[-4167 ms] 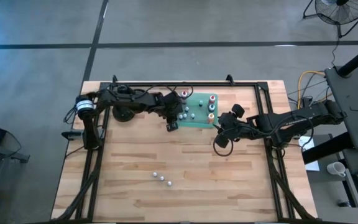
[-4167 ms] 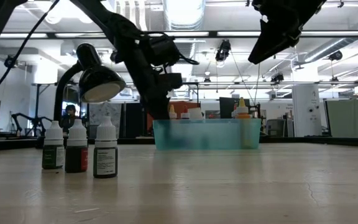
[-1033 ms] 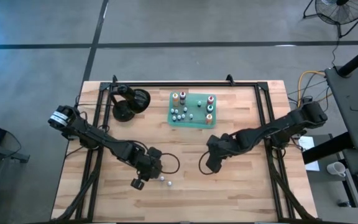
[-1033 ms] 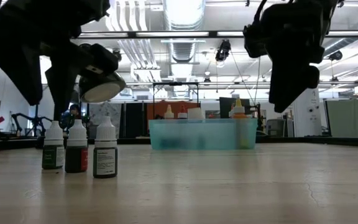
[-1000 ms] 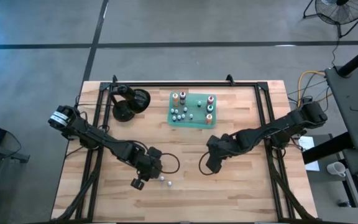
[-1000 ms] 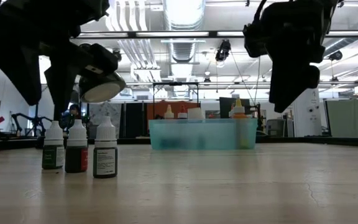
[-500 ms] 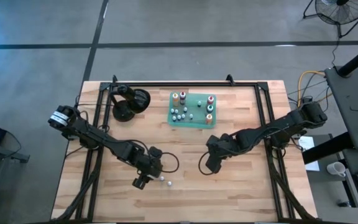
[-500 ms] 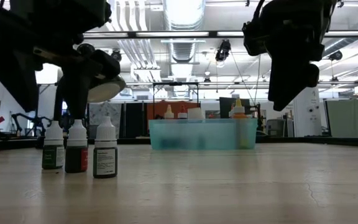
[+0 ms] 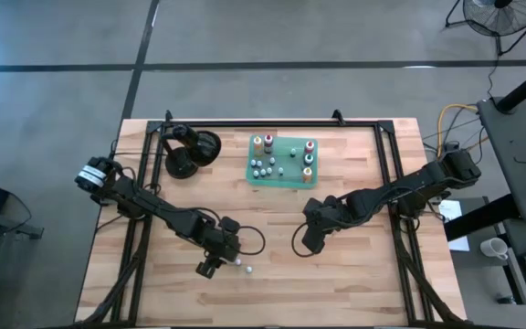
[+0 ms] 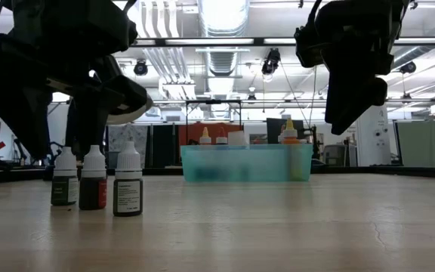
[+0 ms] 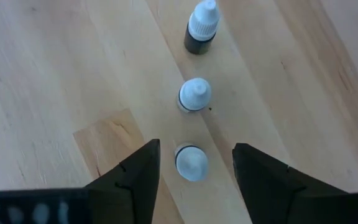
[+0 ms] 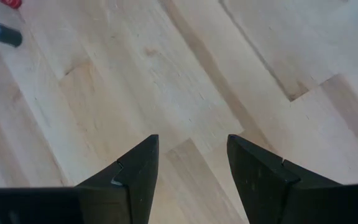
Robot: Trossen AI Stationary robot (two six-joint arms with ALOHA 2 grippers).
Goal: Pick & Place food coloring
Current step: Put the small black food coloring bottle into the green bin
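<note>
- The left tool (image 9: 210,266) hung low over the wooden bench (image 9: 354,283) in the lower centre-left of the high view, directly above a short row of three loose food coloring bottles (image 10: 96,181).
- In the left wrist view its dark fingers (image 11: 132,180) were spread wide, with the nearest white-capped bottle (image 11: 191,162) standing upright in the gap between them and touching neither finger.
- The middle bottle (image 11: 194,95) and the far bottle (image 11: 201,27) stood in line beyond it, each just apart from the next.
- In the low view the three bottles stood at the left of the frame, white caps up, under the dark bulk of the left arm.
- The right tool (image 9: 306,243) hovered over bare bench right of centre in the high view, its fingers (image 12: 137,171) parted and empty.
- The rest of the food coloring stood in the green tray (image 9: 284,178) at the upper centre of the bench; their exact count was probably about a dozen, too small to be sure.
- A black desk lamp (image 9: 188,153) sat left of the tray.
</note>
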